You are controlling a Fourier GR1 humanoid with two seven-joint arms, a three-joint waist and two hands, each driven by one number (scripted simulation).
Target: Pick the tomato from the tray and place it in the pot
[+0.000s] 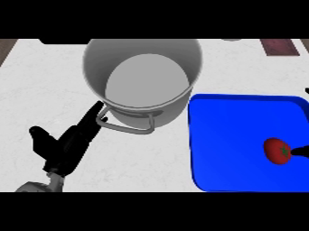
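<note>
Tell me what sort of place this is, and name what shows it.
Most likely a kitchen counter. A grey metal pot with a loop handle stands on a white marbled worktop, and a tomato lies on a blue tray beside it. Wood shows past the worktop's edge.

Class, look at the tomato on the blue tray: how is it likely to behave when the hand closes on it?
The tomato looks round and smooth, so it may roll across the flat tray if nudged. Its glossy skin could slip between the right hand's fingers. It seems small, so probably light.
</note>
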